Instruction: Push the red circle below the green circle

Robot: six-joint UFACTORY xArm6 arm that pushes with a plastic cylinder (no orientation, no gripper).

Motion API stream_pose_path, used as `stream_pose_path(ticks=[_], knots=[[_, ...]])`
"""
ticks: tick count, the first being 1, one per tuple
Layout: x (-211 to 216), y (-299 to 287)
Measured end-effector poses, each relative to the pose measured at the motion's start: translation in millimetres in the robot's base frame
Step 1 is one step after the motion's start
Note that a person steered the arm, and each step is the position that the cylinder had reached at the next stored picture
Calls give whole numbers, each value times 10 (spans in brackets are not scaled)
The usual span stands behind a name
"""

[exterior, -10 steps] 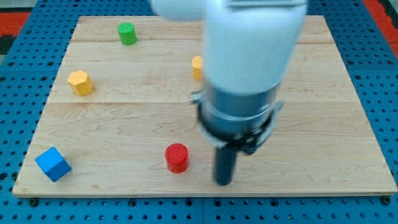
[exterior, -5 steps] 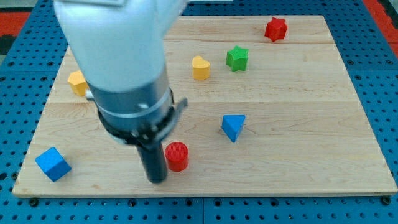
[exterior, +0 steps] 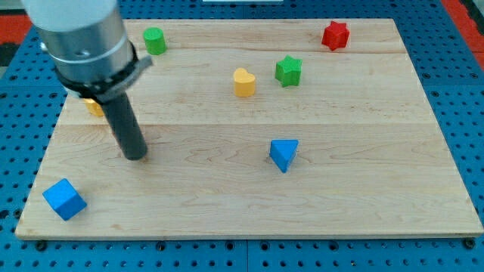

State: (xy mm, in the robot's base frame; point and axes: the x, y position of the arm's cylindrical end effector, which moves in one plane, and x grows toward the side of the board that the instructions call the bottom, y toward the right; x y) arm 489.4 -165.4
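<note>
The green circle (exterior: 154, 40) stands near the view's top left of the wooden board (exterior: 363, 196). The red circle does not show anywhere in this view; the arm may be hiding it, I cannot tell. My tip (exterior: 135, 156) rests on the board at the left, well below the green circle and above and to the right of the blue cube (exterior: 63, 199). The rod leans up and to the left into the arm's grey body.
A yellow hexagon (exterior: 93, 108) is mostly hidden behind the arm. A yellow heart (exterior: 243, 81) and a green star (exterior: 288, 70) sit at top centre, a red star (exterior: 335, 35) at top right, and a blue triangle (exterior: 283, 154) right of centre.
My tip has swept from the bottom centre leftwards and up to the left side. The red circle, at the bottom centre before, is no longer visible.
</note>
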Motion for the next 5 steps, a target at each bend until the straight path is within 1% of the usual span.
stream_pose_path(ticks=[1, 2, 3, 4, 5], knots=[[-214, -209], [-221, -500], [-465, -506], [-650, -109], [-1010, 116]])
